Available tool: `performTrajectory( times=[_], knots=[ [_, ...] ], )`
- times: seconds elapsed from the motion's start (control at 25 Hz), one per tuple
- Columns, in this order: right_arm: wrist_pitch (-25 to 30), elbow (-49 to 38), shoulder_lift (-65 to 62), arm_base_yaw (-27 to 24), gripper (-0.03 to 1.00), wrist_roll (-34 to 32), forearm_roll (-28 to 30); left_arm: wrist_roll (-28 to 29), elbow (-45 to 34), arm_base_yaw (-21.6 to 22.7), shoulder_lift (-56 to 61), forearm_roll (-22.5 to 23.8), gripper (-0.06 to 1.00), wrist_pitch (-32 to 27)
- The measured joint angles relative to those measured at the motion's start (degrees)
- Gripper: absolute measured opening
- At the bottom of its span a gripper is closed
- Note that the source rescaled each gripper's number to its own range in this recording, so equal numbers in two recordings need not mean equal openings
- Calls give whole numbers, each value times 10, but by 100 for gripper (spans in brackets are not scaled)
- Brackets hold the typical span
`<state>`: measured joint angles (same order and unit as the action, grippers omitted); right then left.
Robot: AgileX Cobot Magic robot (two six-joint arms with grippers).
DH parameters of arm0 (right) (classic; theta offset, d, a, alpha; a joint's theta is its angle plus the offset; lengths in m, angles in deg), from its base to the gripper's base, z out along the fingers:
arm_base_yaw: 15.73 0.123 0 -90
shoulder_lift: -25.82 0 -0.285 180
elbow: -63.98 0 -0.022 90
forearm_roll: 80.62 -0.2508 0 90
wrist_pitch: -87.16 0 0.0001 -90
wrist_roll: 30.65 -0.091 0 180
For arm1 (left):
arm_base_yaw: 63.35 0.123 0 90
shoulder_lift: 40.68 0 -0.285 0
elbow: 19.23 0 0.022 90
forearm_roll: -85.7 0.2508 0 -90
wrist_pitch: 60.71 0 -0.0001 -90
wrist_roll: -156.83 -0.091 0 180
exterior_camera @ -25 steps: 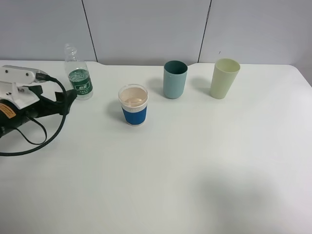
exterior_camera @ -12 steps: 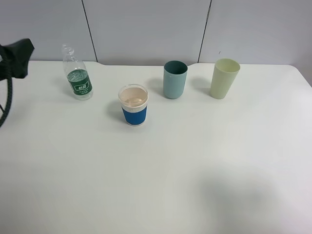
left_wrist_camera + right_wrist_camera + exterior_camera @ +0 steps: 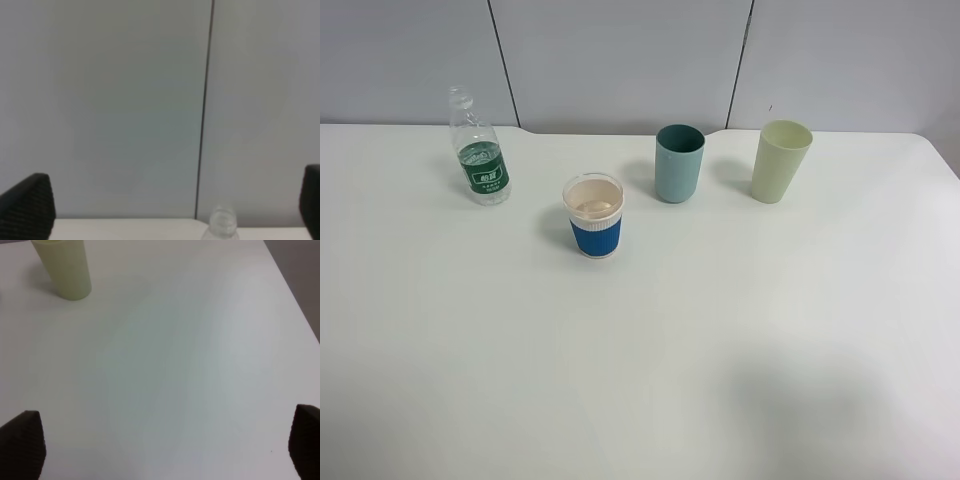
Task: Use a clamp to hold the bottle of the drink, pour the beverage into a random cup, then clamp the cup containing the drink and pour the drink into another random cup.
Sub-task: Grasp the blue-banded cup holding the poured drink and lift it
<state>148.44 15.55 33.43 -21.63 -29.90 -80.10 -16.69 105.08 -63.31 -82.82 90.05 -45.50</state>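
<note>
While both pincers hang spread wide and hold nothing, the bottle (image 3: pixel 480 152) waits far left on the white surface (image 3: pixel 640 350).
The left pincer (image 3: pixel 167 207) faces the back wall, with the bottle's top just peeking in at the bottom of its view. The right pincer (image 3: pixel 162 450) looks down on the surface by the pale green cup (image 3: pixel 781 160). The blue-sleeved cup (image 3: pixel 593 216) and the teal cup (image 3: pixel 679 163) stand upright and apart, mouths up, easy to pour into.
</note>
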Motion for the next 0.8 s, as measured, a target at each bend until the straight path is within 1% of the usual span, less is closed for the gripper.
performTrajectory(
  times=[0.08,0.16,0.2,0.48,0.64,0.8],
  knots=[
    [0,0,0,0,93,0,0,-7,28,0,35,0,99,-78],
    [0,0,0,0,93,0,0,-11,52,0,63,0,99,-143],
    [0,0,0,0,93,0,0,-13,75,0,92,0,99,-204],
    [0,0,0,0,93,0,0,-40,129,0,176,1,99,-405],
    [0,0,0,0,93,0,0,-43,135,0,226,2,99,-510],
    [0,0,0,0,93,0,0,-43,135,0,275,2,99,-595]
  ],
)
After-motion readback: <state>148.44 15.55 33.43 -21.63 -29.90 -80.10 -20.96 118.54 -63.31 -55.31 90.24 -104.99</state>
